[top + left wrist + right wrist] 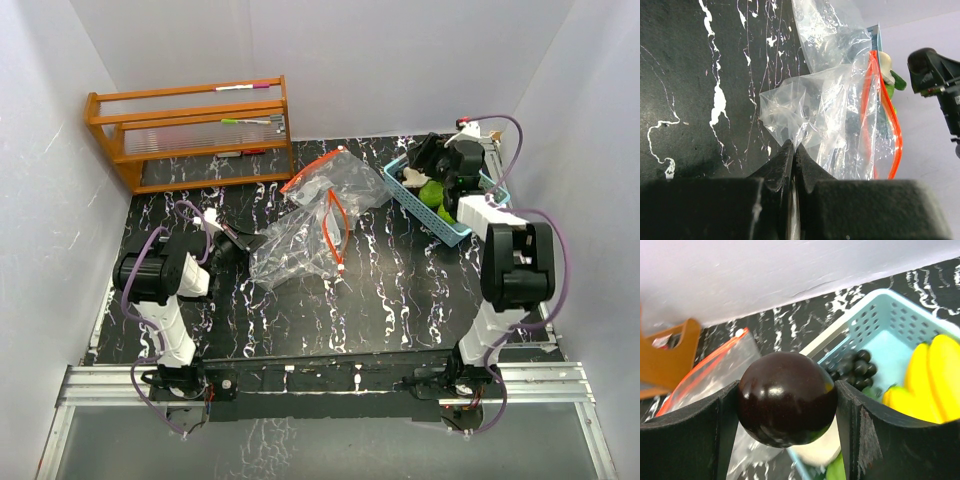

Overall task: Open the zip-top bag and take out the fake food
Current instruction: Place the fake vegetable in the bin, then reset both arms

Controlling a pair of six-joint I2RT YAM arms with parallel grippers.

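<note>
The clear zip-top bag [310, 215] with its orange zip strip [335, 228] lies crumpled in the middle of the black marbled table. My left gripper [230, 243] is shut on the bag's left corner; the left wrist view shows a fold of plastic [805, 107] pinched between the closed tips [794, 148]. My right gripper [786, 385] hovers over the light-blue basket [452, 238], shut on a dark round glossy fruit [786, 407]. In the basket lie a dark grape cluster [855, 367], yellow bananas [930, 375] and a green piece [432, 192].
An orange wooden rack [190, 130] stands at the back left against the wall. The basket [880, 322] sits at the table's right edge, close to the right wall. White walls close in the table on three sides.
</note>
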